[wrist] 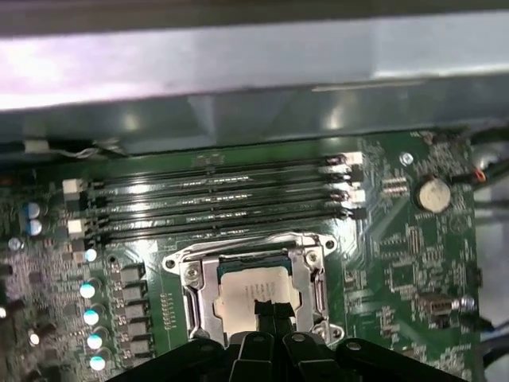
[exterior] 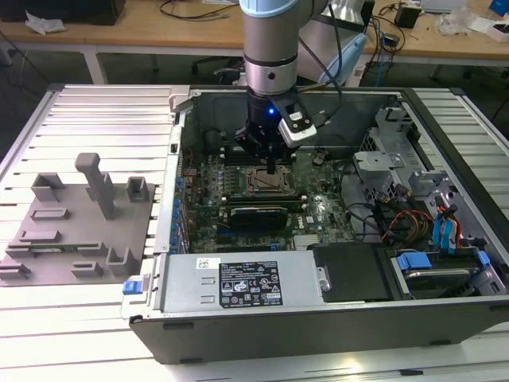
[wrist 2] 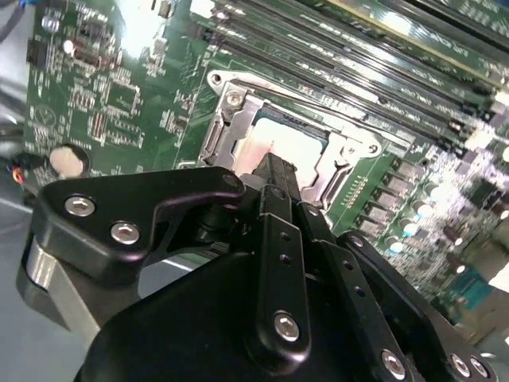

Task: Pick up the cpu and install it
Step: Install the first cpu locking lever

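The cpu (wrist: 256, 285) is a pale square plate lying flat inside the metal socket frame (wrist: 191, 274) on the green motherboard; the second wrist view has the cpu (wrist 2: 290, 143) inside the same frame too. My gripper (wrist: 273, 310) is shut, its black fingertips pressed together right over the cpu's near edge, and I cannot tell whether they touch it. From the second wrist view the gripper (wrist 2: 274, 169) tip covers part of the cpu. In the exterior view the gripper (exterior: 273, 169) hangs straight down over the socket (exterior: 266, 183) inside the open computer case.
Black memory slots (wrist: 215, 195) run beside the socket. A long black expansion card (exterior: 256, 213) sits just in front of it. A power supply (exterior: 238, 282) lines the case front, drive bays and cables (exterior: 429, 231) the exterior view's right. Grey fixture blocks (exterior: 87, 215) stand outside at its left.
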